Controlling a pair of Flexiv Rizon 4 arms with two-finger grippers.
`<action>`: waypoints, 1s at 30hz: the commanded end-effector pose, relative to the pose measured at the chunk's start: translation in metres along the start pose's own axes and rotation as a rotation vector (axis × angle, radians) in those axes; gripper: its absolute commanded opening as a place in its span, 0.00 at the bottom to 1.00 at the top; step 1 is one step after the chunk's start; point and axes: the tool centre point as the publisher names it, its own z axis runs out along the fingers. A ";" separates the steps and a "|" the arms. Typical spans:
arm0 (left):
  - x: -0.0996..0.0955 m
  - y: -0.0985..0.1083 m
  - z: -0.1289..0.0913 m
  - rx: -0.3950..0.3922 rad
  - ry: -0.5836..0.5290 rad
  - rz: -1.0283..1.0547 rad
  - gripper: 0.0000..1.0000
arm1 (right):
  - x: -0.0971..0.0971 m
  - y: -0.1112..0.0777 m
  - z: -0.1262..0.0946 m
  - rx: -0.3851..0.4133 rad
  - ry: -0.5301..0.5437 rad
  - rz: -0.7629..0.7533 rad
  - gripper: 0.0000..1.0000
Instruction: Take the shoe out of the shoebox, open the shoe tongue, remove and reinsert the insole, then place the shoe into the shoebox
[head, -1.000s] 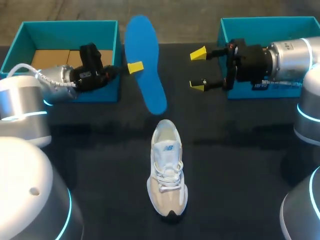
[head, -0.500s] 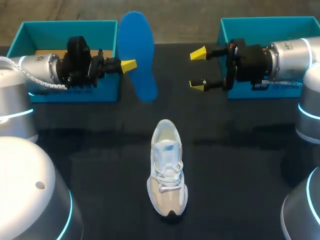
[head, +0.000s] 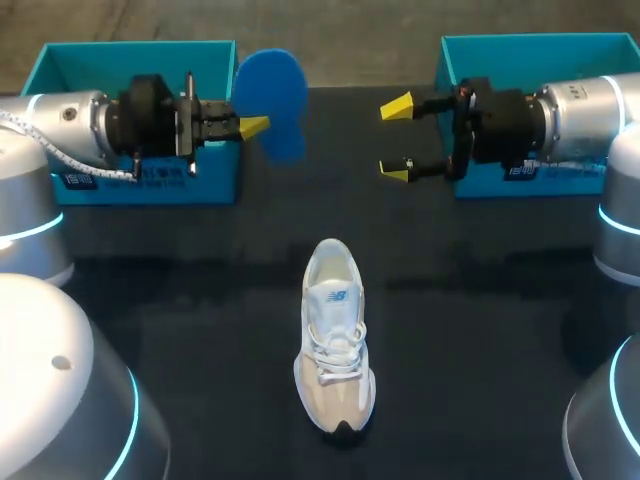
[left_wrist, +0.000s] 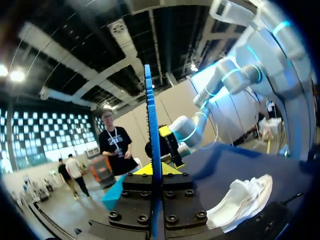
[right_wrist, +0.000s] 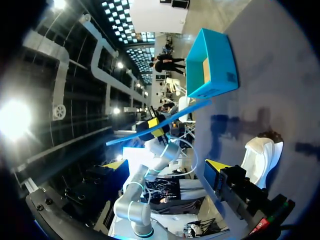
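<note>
Left gripper (head: 250, 127) clamps the insole (head: 270, 95)

Its fingers pinch the blue insole edge-on, beside the left shoebox (head: 140, 50) at the table's (head: 480, 330) far edge. By the right shoebox (head: 530, 42), the right gripper (head: 396, 139) hangs spread wide, grasping nothing. Mid-table lies the shoe (head: 335, 340), toe toward the near edge.

Your tally on the one dark table (head: 480, 330): one shoe, one insole, two boxes, two grippers.

You have a single white shoe (head: 335, 340) and a single blue insole (head: 270, 100). There are two teal boxes, the left box (head: 100, 70) and the right box (head: 560, 55). There are also two arms with one gripper each, the left gripper (head: 252, 127) and the right gripper (head: 396, 140) (from above you can count three yellow tips, one left and two right).
</note>
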 end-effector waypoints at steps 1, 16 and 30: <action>-0.003 -0.006 -0.004 0.030 0.061 1.237 0.00 | 0.000 0.000 0.002 -0.002 -0.002 0.000 1.00; -0.008 -0.005 -0.005 -0.012 0.053 1.367 0.00 | 0.000 0.000 0.002 -0.002 -0.002 0.000 1.00; 0.004 -0.001 0.001 0.019 0.111 1.706 0.00 | 0.000 0.000 0.002 -0.002 -0.002 0.000 1.00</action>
